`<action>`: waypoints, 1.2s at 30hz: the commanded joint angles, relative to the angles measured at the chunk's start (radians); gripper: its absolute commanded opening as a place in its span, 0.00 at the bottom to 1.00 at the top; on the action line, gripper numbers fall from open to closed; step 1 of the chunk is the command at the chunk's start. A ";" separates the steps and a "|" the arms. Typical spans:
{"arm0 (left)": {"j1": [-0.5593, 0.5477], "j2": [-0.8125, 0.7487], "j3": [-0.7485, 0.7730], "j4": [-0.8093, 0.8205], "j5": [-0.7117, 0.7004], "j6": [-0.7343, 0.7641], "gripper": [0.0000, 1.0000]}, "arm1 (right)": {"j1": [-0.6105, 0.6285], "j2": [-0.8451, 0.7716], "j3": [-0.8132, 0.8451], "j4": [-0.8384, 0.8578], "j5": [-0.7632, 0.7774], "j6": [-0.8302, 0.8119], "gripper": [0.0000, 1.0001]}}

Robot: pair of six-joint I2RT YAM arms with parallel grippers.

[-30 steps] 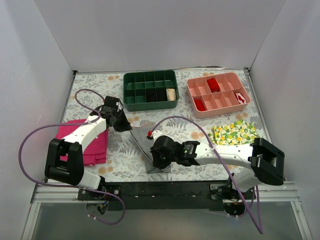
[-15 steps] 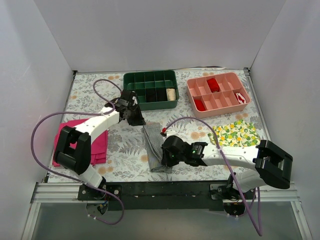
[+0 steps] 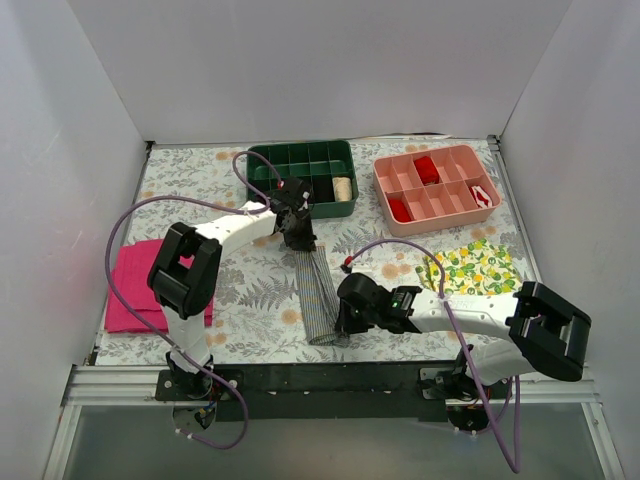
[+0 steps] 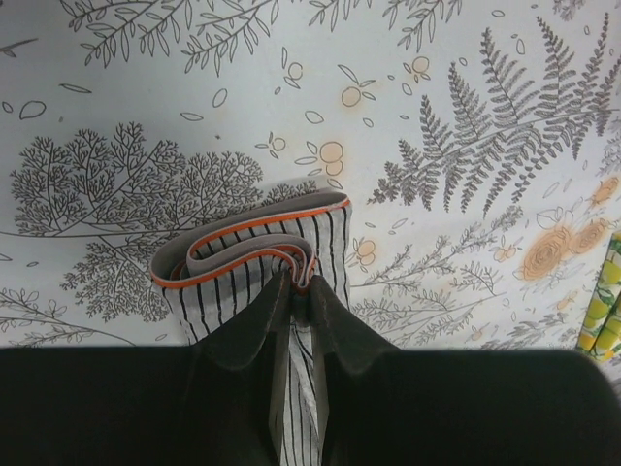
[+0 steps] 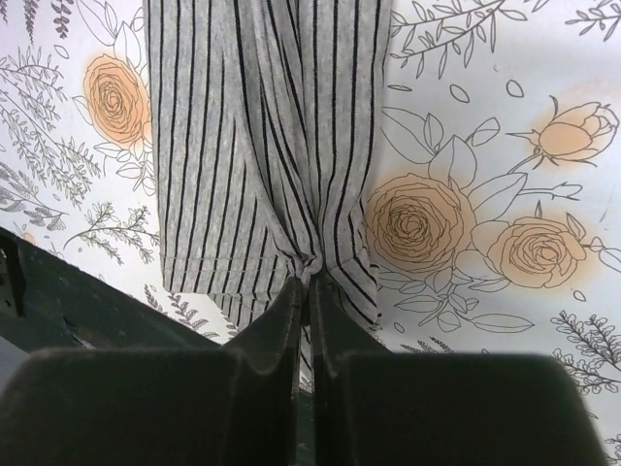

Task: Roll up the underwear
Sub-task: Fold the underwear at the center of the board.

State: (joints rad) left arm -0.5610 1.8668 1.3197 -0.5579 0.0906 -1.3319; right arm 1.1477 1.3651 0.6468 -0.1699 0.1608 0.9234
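The underwear (image 3: pixel 317 290) is a grey striped band stretched lengthwise on the floral table, from below the green tray towards the near edge. My left gripper (image 3: pixel 299 240) is shut on its far end, pinching the folded orange-trimmed waistband (image 4: pixel 247 243); the left gripper (image 4: pixel 301 283) has cloth bunched between its fingers. My right gripper (image 3: pixel 342 322) is shut on the near end of the underwear (image 5: pixel 267 126), with the striped hem gathered at the right gripper (image 5: pixel 310 282).
A green divided tray (image 3: pixel 300 180) and a pink divided tray (image 3: pixel 437 187) stand at the back. The magenta cloth (image 3: pixel 135 290) lies at the left, the lemon-print cloth (image 3: pixel 470 268) at the right. The table's dark near edge (image 5: pixel 58 311) runs just beside the right gripper.
My left gripper has swung right and away from me, and the right gripper has shifted right, turning and pulling the underwear straight into a long narrow band.
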 commanded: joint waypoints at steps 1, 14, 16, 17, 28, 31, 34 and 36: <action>-0.004 0.025 0.059 -0.037 -0.043 -0.004 0.03 | -0.016 0.003 -0.012 -0.008 -0.010 0.048 0.01; -0.008 0.055 0.133 -0.080 -0.040 0.023 0.35 | -0.034 -0.062 -0.029 -0.010 0.008 0.032 0.34; -0.008 0.042 0.141 -0.085 -0.041 0.028 0.43 | -0.036 -0.098 -0.032 -0.028 0.043 0.029 0.41; -0.008 0.037 0.145 -0.089 -0.043 0.028 0.44 | -0.036 -0.133 -0.030 -0.040 0.058 0.025 0.48; -0.008 -0.046 0.274 -0.128 -0.048 0.036 0.65 | -0.037 -0.253 0.020 -0.069 0.177 -0.085 0.45; -0.004 -0.083 0.236 -0.132 -0.078 0.033 0.67 | -0.043 -0.158 0.102 -0.075 0.163 -0.139 0.34; 0.010 -0.150 0.165 -0.113 -0.078 0.037 0.69 | -0.051 -0.091 0.191 -0.092 0.128 -0.188 0.17; 0.021 -0.214 0.083 -0.093 -0.078 0.042 0.70 | -0.057 -0.031 0.220 -0.073 0.092 -0.212 0.07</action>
State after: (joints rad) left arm -0.5606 1.7966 1.5093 -0.6617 0.0380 -1.3060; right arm 1.1030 1.2629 0.7677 -0.2668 0.2916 0.7982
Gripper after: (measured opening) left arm 0.688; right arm 0.132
